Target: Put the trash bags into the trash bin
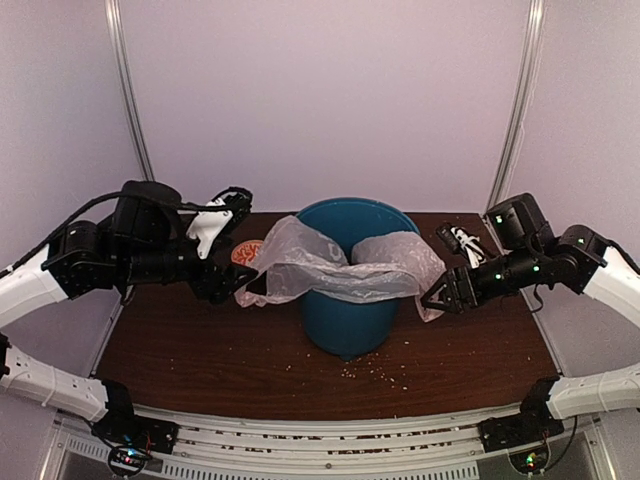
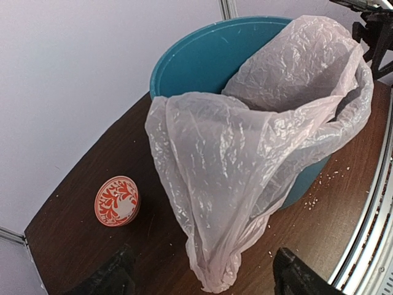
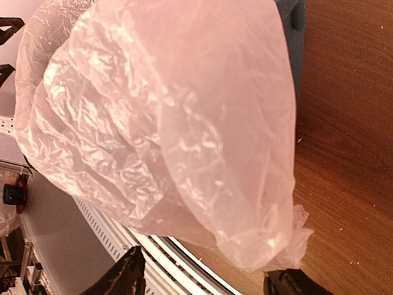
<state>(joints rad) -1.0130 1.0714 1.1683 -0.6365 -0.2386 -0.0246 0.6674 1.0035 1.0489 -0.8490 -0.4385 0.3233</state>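
Top external view: both arms reach inward from the sides with forearms roughly level. The left gripper [image 1: 246, 288] is just beside the left end of the pink trash bag [image 1: 330, 265], and the right gripper [image 1: 438, 299] is at its right end. Both sets of jaws stand apart. In each wrist view a bag end hangs between the fingers, and neither pair is clamped on it. The one bag lies draped across the front rim of the one teal trash bin [image 1: 350, 325], part of it over the opening and both ends hanging outside. One red-and-white patterned disc [image 1: 245, 252] sits behind the left gripper. Crumbs [image 1: 385, 372] dot the brown table [image 1: 200, 350] in front of the bin.
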